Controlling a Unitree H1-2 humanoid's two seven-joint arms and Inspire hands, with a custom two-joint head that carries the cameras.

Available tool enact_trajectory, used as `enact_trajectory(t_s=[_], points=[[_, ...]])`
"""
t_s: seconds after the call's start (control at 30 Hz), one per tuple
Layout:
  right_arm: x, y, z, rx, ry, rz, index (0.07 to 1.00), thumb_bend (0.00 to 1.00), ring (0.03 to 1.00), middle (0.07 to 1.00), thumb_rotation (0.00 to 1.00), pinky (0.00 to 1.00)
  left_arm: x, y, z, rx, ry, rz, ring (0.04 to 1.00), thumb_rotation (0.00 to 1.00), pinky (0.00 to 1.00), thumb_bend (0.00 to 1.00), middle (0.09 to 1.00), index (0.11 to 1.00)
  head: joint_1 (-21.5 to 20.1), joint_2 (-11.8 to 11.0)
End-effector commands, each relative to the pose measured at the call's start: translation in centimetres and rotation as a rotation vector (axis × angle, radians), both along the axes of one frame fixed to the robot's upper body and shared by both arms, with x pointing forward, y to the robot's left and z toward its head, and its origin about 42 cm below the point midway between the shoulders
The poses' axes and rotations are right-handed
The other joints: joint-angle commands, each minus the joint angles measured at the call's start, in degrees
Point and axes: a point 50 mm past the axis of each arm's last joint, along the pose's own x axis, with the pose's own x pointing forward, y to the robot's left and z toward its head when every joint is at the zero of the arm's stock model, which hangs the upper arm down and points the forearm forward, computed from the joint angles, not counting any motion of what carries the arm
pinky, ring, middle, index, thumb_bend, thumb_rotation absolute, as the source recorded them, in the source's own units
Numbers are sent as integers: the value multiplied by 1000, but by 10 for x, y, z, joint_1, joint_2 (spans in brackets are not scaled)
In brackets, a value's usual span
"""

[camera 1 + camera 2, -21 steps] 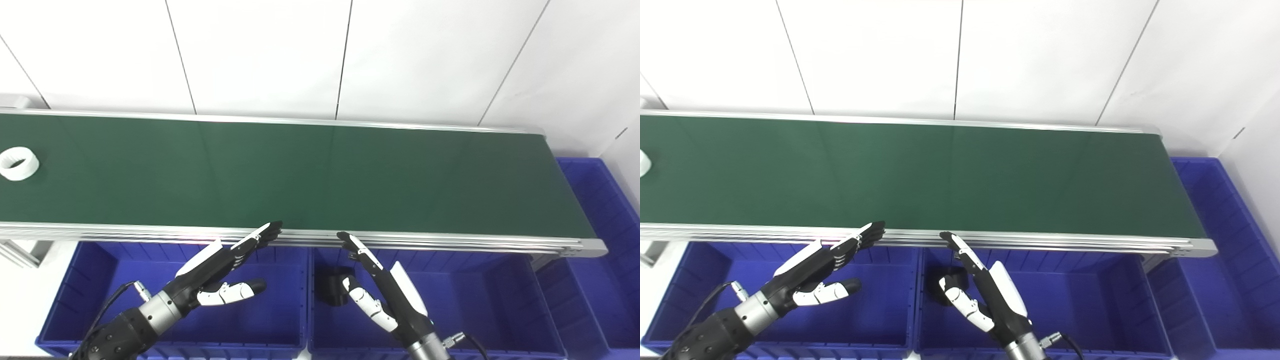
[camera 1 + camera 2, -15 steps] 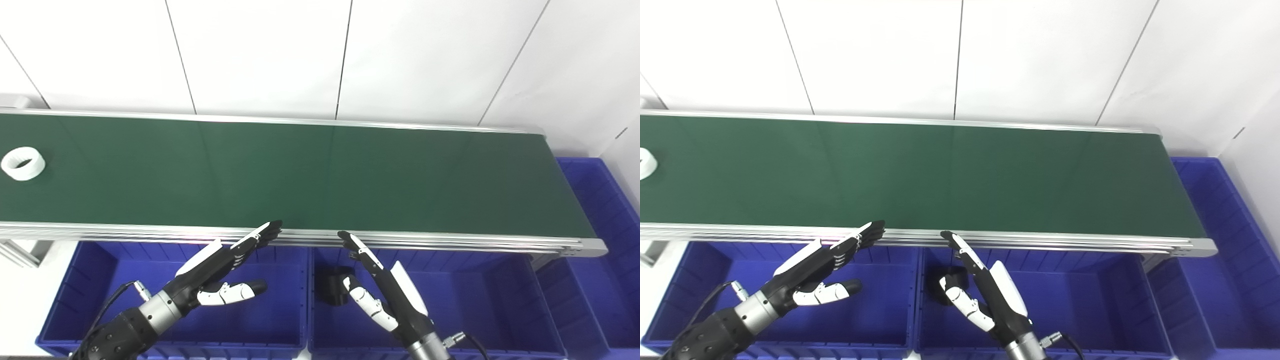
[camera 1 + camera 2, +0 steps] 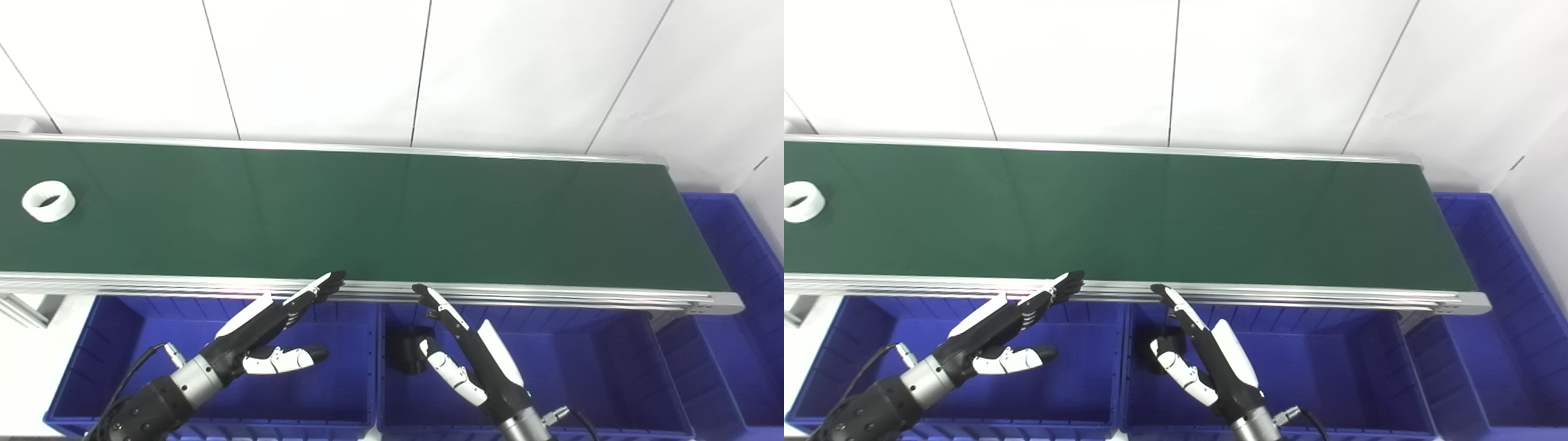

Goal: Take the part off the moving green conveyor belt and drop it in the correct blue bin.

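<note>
**A:** Where did the part sit relative to the hands?

**B:** The white ring (image 3: 48, 201) lay flat on the green conveyor belt (image 3: 392, 214), hole facing up, at the far left end. Both hands waited at the belt's near rail around the middle, so the ring was well off to their left and a little beyond the rail. Being round, it had no long axis to line up with.

**A:** Which hand was closer?

**B:** The left hand (image 3: 275, 331), clearly. The right hand (image 3: 462, 355) stood further along to the right. I'd judge the left one better placed for the pick.

**A:** And the fingers?

**B:** On the left hand they were stretched out straight and close together, tips near the rail, thumb spread off to the side. It held nothing. The right hand looked the same: fingers extended toward the rail, thumb apart, empty.

**A:** Anything in the bins?

**B:** A dark object (image 3: 409, 358) lay in the middle blue bin (image 3: 569, 367), just beside the right hand; possibly a black part, though it was partly hidden.
</note>
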Motion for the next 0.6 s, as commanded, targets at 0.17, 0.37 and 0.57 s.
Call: enact_trajectory(t_s=[0.17, 0.37, 0.57], points=[[3, 2, 9, 24, -53, -2, 946, 378, 920, 961, 948, 870, 6, -2, 12, -25, -77, 1, 1000, 641, 982, 278, 1000, 1000, 2, 4], [3, 2, 10, 28, -51, 0, 946, 370, 924, 962, 943, 868, 4, -2, 13, -20, -81, -1, 1000, 640, 986, 269, 1000, 1000, 2, 6], [2, 3, 10, 29, -49, -1, 946, 378, 923, 961, 950, 865, 4, -2, 13, -25, -72, 3, 1000, 632, 986, 276, 1000, 1000, 4, 7]])
